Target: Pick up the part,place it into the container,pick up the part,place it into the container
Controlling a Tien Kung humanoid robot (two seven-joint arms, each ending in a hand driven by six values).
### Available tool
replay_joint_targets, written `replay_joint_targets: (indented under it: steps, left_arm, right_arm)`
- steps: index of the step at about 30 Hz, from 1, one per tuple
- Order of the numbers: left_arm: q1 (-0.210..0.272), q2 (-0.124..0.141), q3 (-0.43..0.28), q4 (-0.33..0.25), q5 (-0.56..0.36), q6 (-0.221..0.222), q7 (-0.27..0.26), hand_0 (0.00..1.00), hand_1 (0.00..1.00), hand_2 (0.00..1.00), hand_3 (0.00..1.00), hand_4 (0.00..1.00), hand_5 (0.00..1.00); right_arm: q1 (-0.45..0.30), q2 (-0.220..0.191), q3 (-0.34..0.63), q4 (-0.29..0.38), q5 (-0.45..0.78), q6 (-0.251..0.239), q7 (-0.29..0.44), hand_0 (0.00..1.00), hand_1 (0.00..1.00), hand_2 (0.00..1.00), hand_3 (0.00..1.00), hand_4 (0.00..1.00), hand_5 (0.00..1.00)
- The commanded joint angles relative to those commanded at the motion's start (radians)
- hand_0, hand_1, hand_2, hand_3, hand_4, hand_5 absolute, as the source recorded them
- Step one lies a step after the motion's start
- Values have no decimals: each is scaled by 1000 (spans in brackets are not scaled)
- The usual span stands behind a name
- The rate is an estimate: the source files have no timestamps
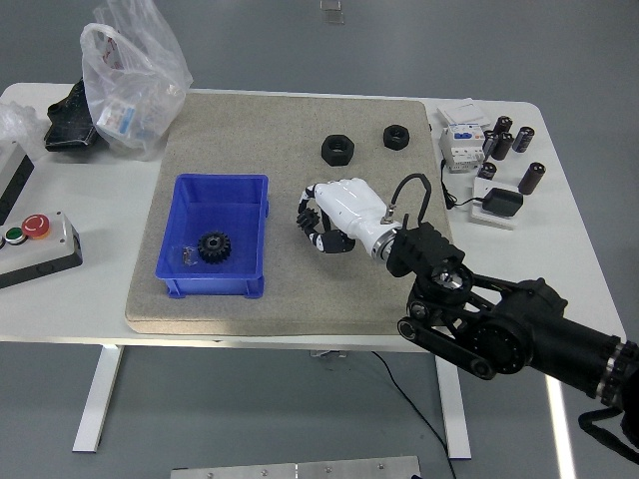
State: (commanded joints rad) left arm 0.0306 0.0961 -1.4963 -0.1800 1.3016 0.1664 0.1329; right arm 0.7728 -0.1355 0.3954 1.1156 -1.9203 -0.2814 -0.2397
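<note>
Head view: the right hand (329,215), white with black-tipped fingers, sits at the centre of the frame over the tan mat (290,120), its fingers curled together around something small and dark. That appears to be the second gear, though the fingers hide part of it and the grip cannot be confirmed. No loose gear lies on the mat near the hand.

The blue bin (215,236) stands to the left of the hand, near it but apart, with a strip of bare mat between its right wall and the fingertips. One gear (211,245) already lies on the bin's floor, toward the lower half. By that count the first placement looks done and the second is in hand.

The coming move turns on a leftward carry: the bin lies directly left of the hand, its long side running up and down the frame, so the hand should clear the right wall before release.

The black right arm (499,324) enters from the lower right and slants up-left, wrist bent so the palm faces the bin. The left arm is out of view.

Two black nuts (337,150) rest on the mat above the hand, well clear of the path.
</note>
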Motion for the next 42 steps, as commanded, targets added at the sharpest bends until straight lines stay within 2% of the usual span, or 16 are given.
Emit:
replay_joint_targets:
  steps: [5,8,14,15,20,21,26,27,38,39,42]
  left_arm:
    - [0,2,2,0,-2,0,1,656,594,587,671,645,228]
    - [-1,3,3,0,-2,0,2,656,594,587,671,645,228]
    - [-4,6,6,0,-6,0,3,656,593,587,671,645,228]
    - [-4,6,6,0,-7,0,3,656,594,587,671,645,229]
    - [-3,7,2,0,-3,0,6,656,594,587,671,645,229]
    - [-3,8,2,0,-2,0,6,656,594,587,670,645,230]
    - [-4,8,3,0,-2,0,5,656,594,587,670,645,230]
    - [-4,8,3,0,-2,-1,5,656,594,587,670,645,229]
    - [-2,8,2,0,2,-1,4,656,594,587,671,646,230]
    - [-2,8,2,0,2,-1,4,656,594,587,671,646,229]
    - [-2,8,2,0,4,-1,4,656,594,587,671,646,229]
  right_arm:
    - [59,33,-53,82,20,-17,8,537,517,279,465,259,75]
    - [92,67,-88,104,24,-28,14,537,517,279,465,259,75]
    - [133,128,-143,71,11,-24,15,543,516,281,468,264,71]
    - [135,134,-146,63,9,-24,16,546,524,313,478,276,57]
    - [138,136,-149,29,7,-26,21,546,524,313,478,276,57]
    - [137,136,-150,24,7,-24,21,570,600,540,613,186,80]
    - [130,136,-159,6,-5,-6,14,570,600,540,613,186,80]
    - [129,136,-159,4,-8,-3,12,556,588,329,756,396,67]
    - [122,136,-130,-2,-39,14,-8,552,580,302,780,396,99]
    - [122,136,-126,-4,-42,16,-11,550,574,297,832,476,148]
    - [120,136,-118,-8,-46,22,-18,550,574,297,832,476,148]
